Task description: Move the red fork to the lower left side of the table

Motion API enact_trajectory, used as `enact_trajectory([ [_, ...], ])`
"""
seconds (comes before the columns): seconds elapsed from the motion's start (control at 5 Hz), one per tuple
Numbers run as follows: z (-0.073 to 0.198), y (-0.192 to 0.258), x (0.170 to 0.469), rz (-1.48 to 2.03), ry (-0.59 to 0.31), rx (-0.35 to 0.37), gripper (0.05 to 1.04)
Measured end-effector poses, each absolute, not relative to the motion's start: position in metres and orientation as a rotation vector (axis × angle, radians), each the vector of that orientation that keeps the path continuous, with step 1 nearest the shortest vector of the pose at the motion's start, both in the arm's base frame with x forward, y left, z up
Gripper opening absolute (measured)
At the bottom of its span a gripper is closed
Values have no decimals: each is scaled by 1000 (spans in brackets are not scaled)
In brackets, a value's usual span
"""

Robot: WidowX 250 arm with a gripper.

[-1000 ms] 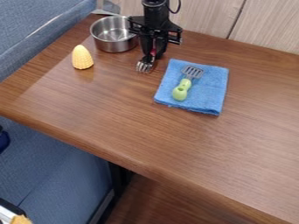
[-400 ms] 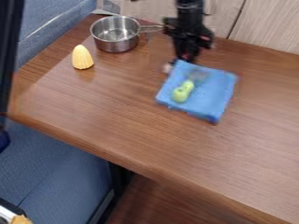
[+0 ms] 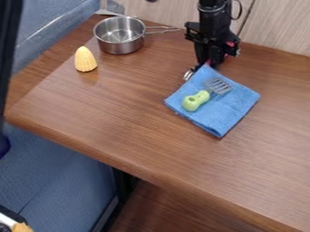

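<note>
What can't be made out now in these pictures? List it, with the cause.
- Red fork, camera view: most of its handle, hidden by the gripper; its tines are too small and blurred to count.
- Robot arm, camera view: its upper part, cut off by the top edge.
- Dark upright thing, camera view: what it is, cut off by the left edge.

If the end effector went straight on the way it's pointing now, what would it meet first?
Probably the blue cloth, at its corner toward the wall, right by the tip of the end effector. Depth is unclear from this view, so they may already touch.
</note>
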State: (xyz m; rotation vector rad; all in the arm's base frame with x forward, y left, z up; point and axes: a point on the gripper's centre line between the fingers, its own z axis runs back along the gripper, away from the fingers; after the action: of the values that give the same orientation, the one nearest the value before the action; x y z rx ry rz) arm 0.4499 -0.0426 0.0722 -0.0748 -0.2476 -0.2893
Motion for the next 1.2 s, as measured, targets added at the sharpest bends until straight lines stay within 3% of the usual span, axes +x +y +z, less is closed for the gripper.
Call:
enact_trajectory([
  [0.4,133,-33,438,-240,-360,-54,300],
  [0.6,148,-6,420,-158,-383,-32,300],
  [1.2,146,79,337,279,-351,49,300],
])
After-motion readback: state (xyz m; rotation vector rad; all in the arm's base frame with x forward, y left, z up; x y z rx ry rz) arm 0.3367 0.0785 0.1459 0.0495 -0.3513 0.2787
